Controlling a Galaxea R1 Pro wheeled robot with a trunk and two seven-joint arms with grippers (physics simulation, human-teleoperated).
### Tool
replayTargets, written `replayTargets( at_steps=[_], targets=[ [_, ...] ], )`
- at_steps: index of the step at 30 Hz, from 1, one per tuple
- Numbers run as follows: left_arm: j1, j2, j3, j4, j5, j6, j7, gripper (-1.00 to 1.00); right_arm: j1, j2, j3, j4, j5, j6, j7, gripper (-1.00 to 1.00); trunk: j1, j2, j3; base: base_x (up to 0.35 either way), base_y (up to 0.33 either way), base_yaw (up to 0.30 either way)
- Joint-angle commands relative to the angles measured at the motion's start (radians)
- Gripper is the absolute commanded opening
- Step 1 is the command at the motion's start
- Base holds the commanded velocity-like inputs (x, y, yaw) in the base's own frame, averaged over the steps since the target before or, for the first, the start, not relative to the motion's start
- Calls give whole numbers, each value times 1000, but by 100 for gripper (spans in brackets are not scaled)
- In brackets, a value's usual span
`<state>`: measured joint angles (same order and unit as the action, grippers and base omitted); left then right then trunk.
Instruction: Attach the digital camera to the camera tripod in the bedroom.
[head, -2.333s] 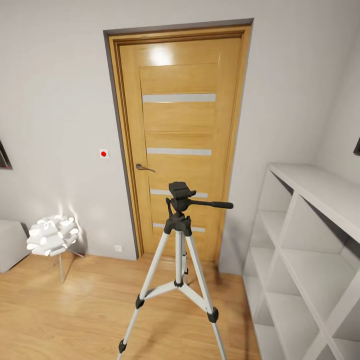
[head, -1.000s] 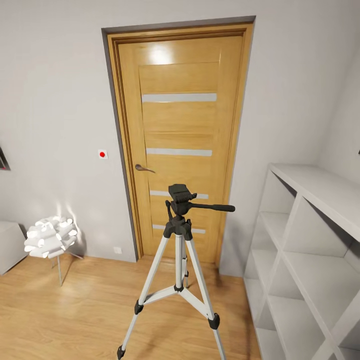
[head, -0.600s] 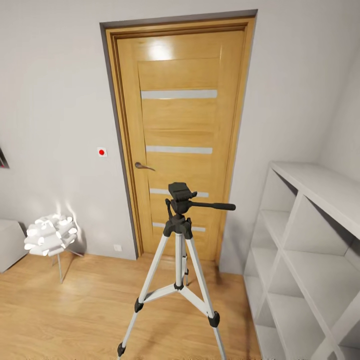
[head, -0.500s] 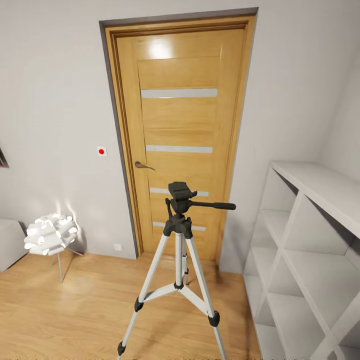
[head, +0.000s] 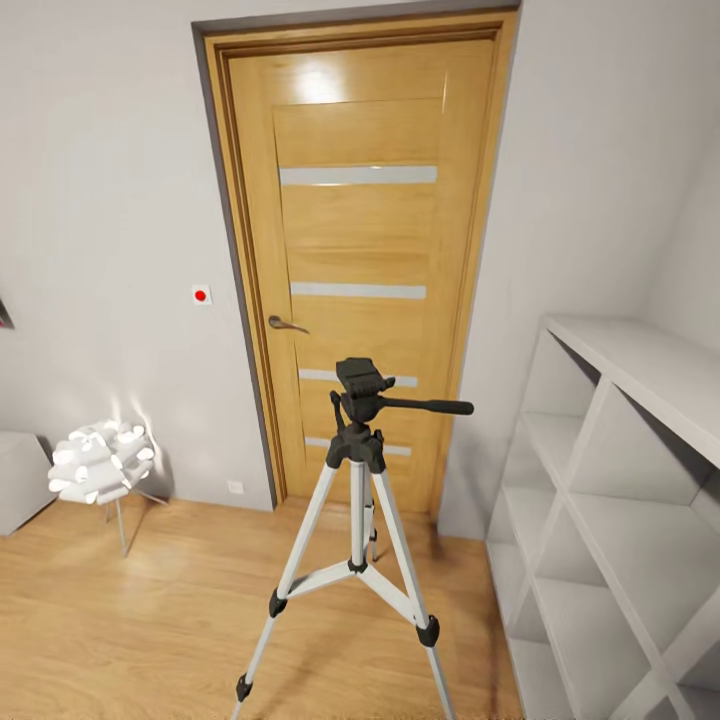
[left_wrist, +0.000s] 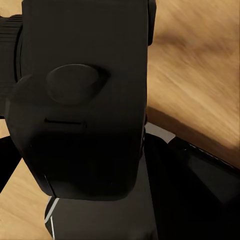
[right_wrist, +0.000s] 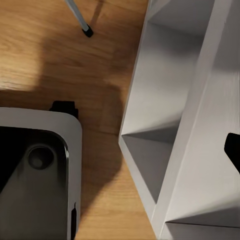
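Note:
The camera tripod (head: 358, 480) stands on the wood floor in front of the oak door. It has silver-white legs and a bare black head (head: 362, 385), with the pan handle (head: 430, 407) pointing right. In the left wrist view the digital camera (left_wrist: 85, 100), a matte black box, sits well above the floor. My left gripper (left_wrist: 100, 175) is shut on it, with dark fingers (left_wrist: 200, 190) beside the body. In the right wrist view one tripod foot (right_wrist: 87, 31) rests on the floor, and a dark tip (right_wrist: 233, 150) shows at the edge.
The oak door (head: 360, 250) with frosted stripes is closed behind the tripod. White cube shelving (head: 620, 480) lines the right wall, seen also as shelving (right_wrist: 180, 100) from above. A small white ball lamp (head: 100, 460) stands left. My grey base (right_wrist: 35, 175) is near the shelving.
The whole head view has shifted: the door frame's top edge sits higher in the picture and the lamp slightly higher. The tripod itself has not moved.

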<state>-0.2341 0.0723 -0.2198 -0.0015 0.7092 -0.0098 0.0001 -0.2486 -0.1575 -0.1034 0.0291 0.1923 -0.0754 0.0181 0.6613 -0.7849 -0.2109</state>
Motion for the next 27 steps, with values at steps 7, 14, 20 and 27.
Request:
replayTargets(
  at_steps=[7, 14, 20, 27],
  targets=[
    [-1, -2, -9, 0, 6, -1, 0, -100, -1, 0, -9, 3, 9, -6, 2, 100, 0, -1, -13, 0, 0, 0],
    [-1, -2, -9, 0, 6, -1, 0, -100, -1, 3, -7, 3, 9, -5, 2, 100, 0, -1, -24, 0, 0, 0],
    [-1, -2, -9, 0, 6, -1, 0, -100, -1, 4, -7, 3, 9, -4, 2, 100, 0, -1, -33, 0, 0, 0],
    [-1, -2, -9, 0, 6, -1, 0, -100, -1, 4, -8, 3, 8, -4, 2, 100, 0, -1, -43, 0, 0, 0]
  ],
)
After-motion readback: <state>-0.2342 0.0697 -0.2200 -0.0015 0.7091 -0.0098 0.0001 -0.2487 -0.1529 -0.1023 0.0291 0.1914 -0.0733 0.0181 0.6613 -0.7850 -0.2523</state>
